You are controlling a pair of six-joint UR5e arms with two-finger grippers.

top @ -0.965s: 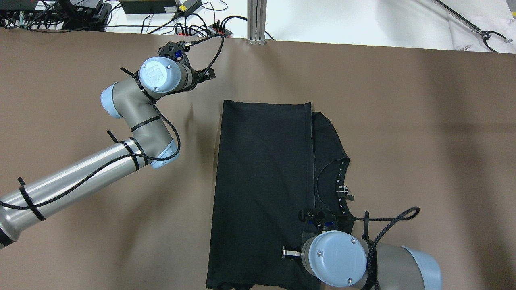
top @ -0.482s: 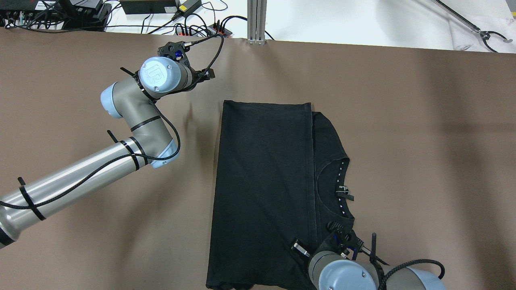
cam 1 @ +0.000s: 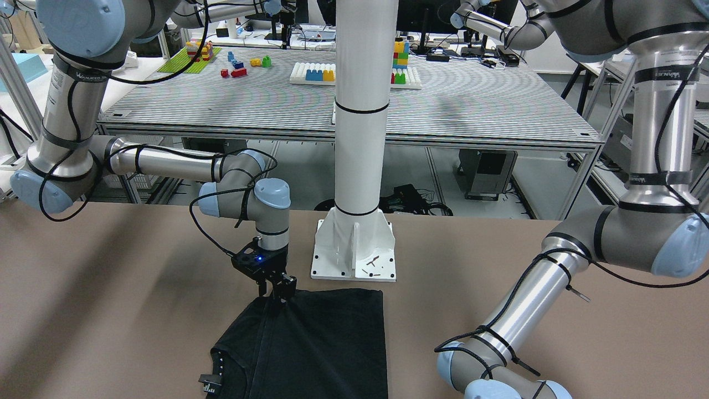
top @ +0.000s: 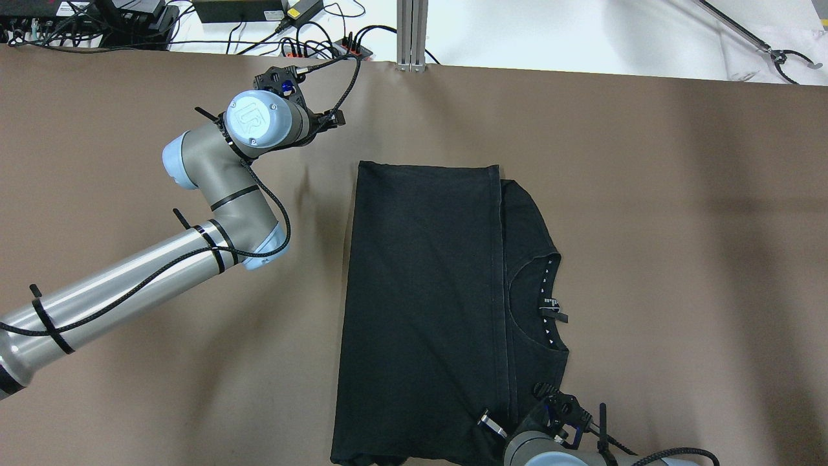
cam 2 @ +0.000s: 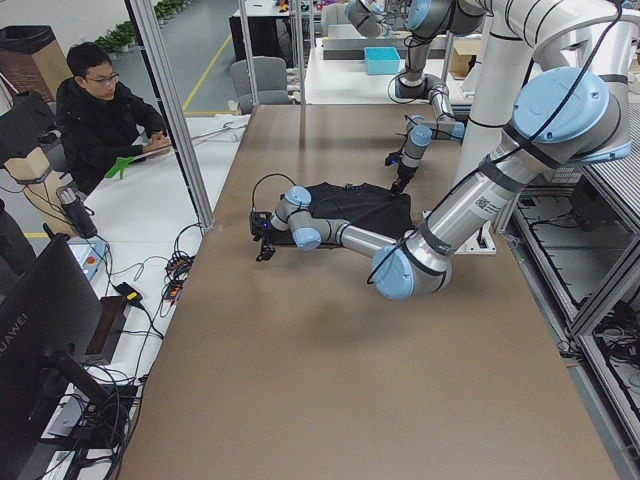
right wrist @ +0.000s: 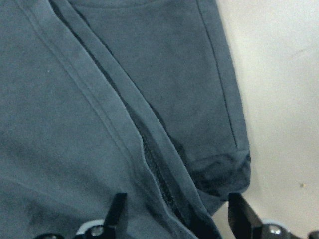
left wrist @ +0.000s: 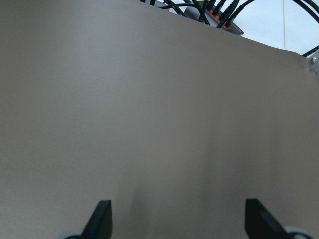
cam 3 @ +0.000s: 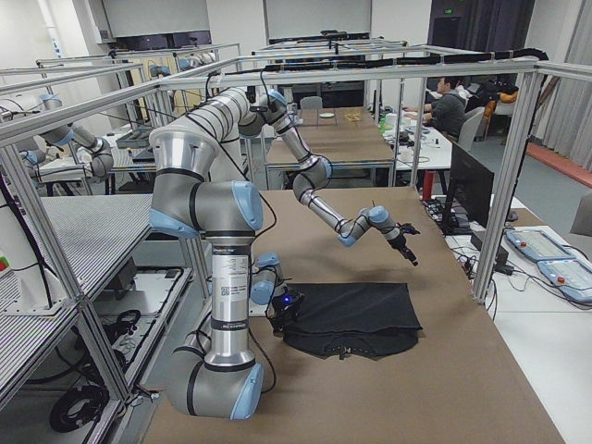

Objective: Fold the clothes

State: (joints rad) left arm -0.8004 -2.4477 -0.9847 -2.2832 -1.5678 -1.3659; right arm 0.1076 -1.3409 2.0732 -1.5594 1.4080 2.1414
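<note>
My right gripper [right wrist: 177,214]: my fingers are spread wide with nothing pinched between them. I am poised over the corner of the clothes nearest my base. From across the table my fingertips [cam 1: 283,288] meet the cloth's edge, but I cannot tell whether they press on it.

My left gripper [left wrist: 180,221]: my fingers are wide apart and I hold nothing. I hang over a bare part of the table [top: 647,194], well apart from the cloth and near the far edge, where a bundle of cables [left wrist: 219,12] lies.

The clothes [top: 420,291]: a plain black T-shirt lies flat in the middle of the table. It is folded lengthwise, so a long panel covers most of it. The panel's hemmed edge runs straight from the far end toward me.

Collar [top: 550,301]: the neck opening shows on my right side of the folded panel, with a small label inside it.

Under my right wrist: the doubled hem runs slantwise between my fingers. A sleeve corner [right wrist: 224,164] ends by my right finger, and bare table shows beyond it.

White pillar base [cam 1: 354,252]: it stands just beside the shirt's near edge, at the foot of the pillar [cam 1: 363,111].

Person [cam 2: 100,120]: seated at a desk beyond the table's far side.
</note>
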